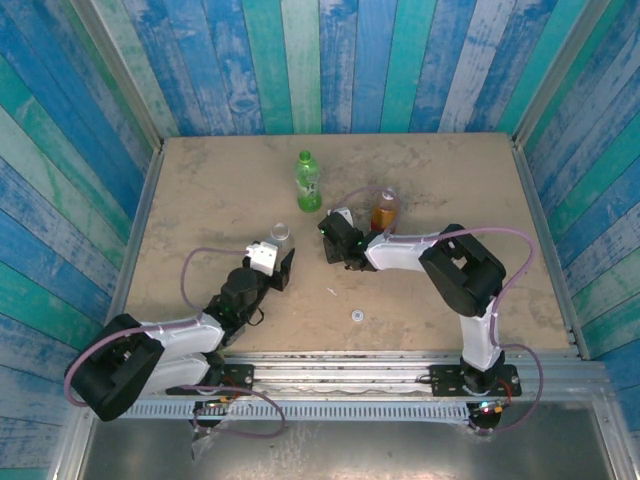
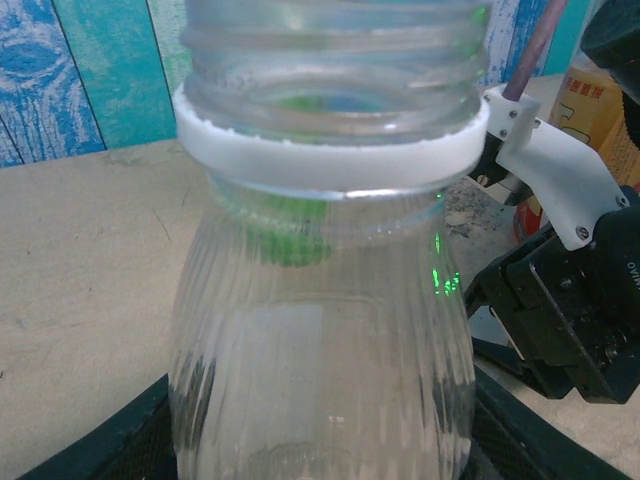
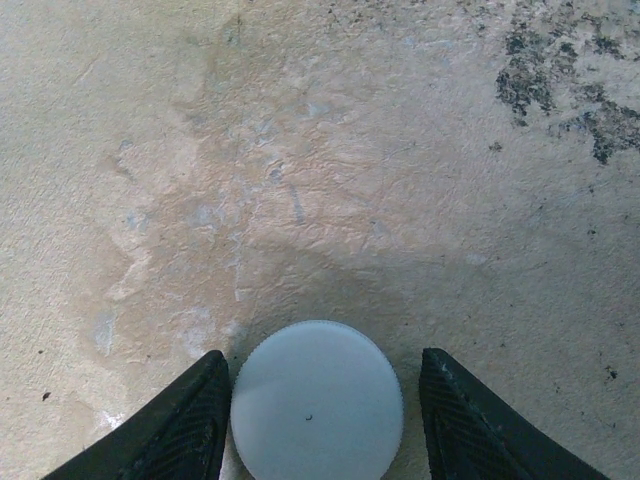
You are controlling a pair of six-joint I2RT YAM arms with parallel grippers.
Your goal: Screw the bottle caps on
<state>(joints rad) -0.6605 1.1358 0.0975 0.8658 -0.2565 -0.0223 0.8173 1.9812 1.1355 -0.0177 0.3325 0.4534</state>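
The right tool (image 3: 325, 380), seen from its wrist, stands released astride a white cap (image 3: 317, 400) flat on the counter (image 3: 300, 150), while the left wrist view has the left tool (image 2: 320, 445) clenched around the uncapped clear bottle (image 2: 320, 300).

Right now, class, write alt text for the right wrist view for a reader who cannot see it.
A white bottle cap lies flat on a worn beige table between the open black fingers of the right end effector, one finger almost touching it.
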